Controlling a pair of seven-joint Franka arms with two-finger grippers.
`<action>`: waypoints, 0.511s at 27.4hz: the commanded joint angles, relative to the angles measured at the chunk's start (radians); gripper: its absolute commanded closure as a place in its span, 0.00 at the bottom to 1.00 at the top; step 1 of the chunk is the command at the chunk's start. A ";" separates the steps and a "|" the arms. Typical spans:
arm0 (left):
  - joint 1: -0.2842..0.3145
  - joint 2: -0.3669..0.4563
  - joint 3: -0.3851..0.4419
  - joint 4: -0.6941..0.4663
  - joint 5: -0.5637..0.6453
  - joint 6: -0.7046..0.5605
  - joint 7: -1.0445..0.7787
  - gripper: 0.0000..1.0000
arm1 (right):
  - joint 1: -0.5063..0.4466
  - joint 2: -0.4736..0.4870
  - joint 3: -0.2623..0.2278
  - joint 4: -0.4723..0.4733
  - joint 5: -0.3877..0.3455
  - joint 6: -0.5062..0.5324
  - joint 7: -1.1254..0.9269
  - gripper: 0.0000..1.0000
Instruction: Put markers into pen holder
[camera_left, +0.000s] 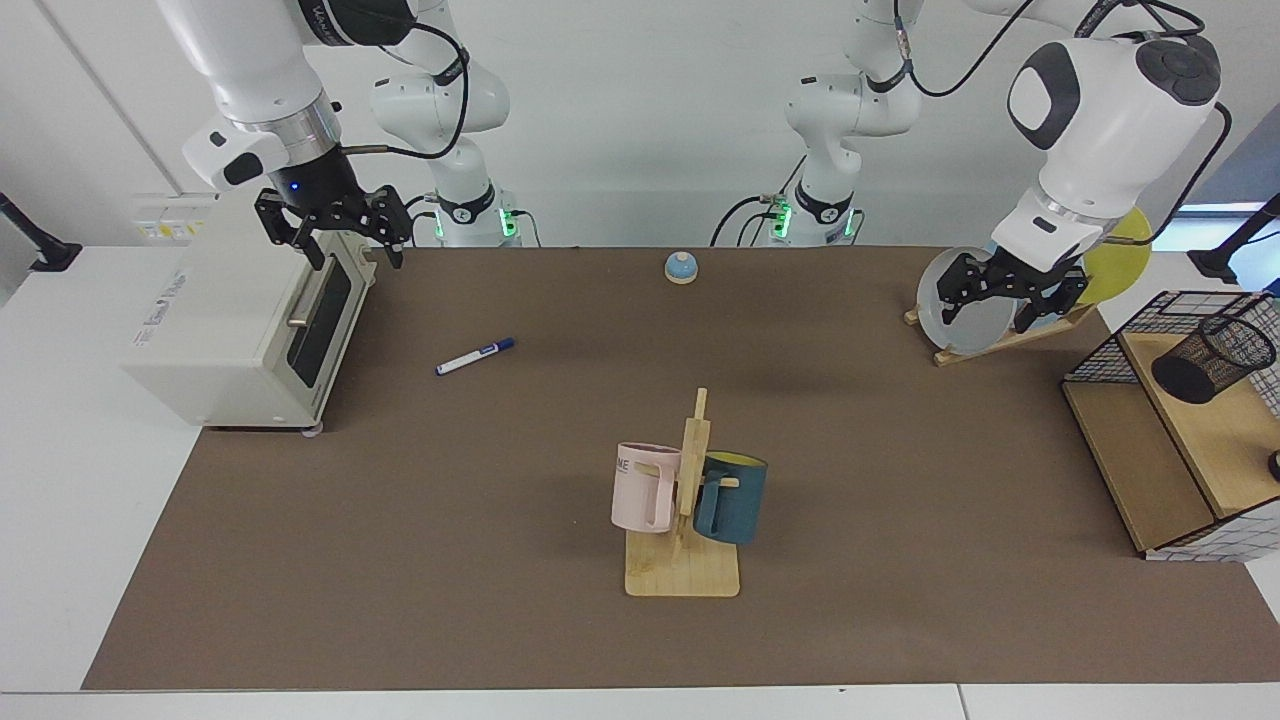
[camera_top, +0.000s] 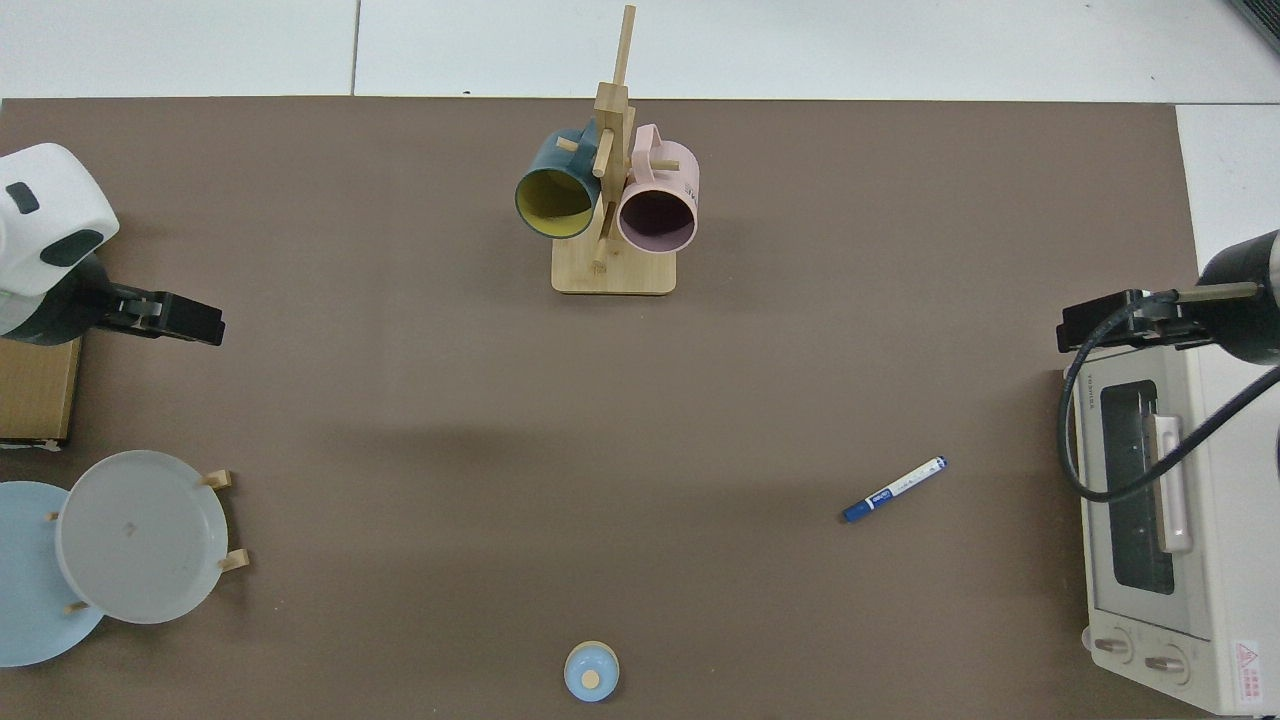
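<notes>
Fingers of right gripper (camera_left: 335, 235) spread wide, holding nothing, hovering above toaster oven (camera_left: 250, 330) top edge. Fingers of left gripper (camera_left: 1005, 295) also apart, empty, hanging in front of grey plate (camera_left: 965, 305) on wooden rack. Marker (camera_left: 475, 356) lies flat on brown desk (camera_left: 400, 550), blue cap toward desk centre, well apart from both grippers. Pen holder (camera_left: 1215, 360) tilted on wooden shelf inside wire basket (camera_left: 1110, 345), far across desk from marker. Mug rack (camera_left: 685, 570) with pink and teal mugs mid-desk. Small blue bell (camera_left: 681, 267) near arm bases.
</notes>
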 joint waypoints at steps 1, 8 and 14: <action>0.003 -0.014 -0.002 -0.014 0.007 -0.002 -0.001 0.00 | -0.018 -0.019 0.011 -0.019 0.005 -0.012 -0.029 0.00; 0.003 -0.016 -0.002 -0.014 0.007 -0.002 -0.001 0.00 | -0.027 -0.016 0.011 -0.017 0.005 0.006 -0.026 0.00; 0.003 -0.016 -0.002 -0.014 0.007 -0.002 -0.001 0.00 | -0.035 -0.016 0.012 -0.017 0.005 0.005 -0.029 0.00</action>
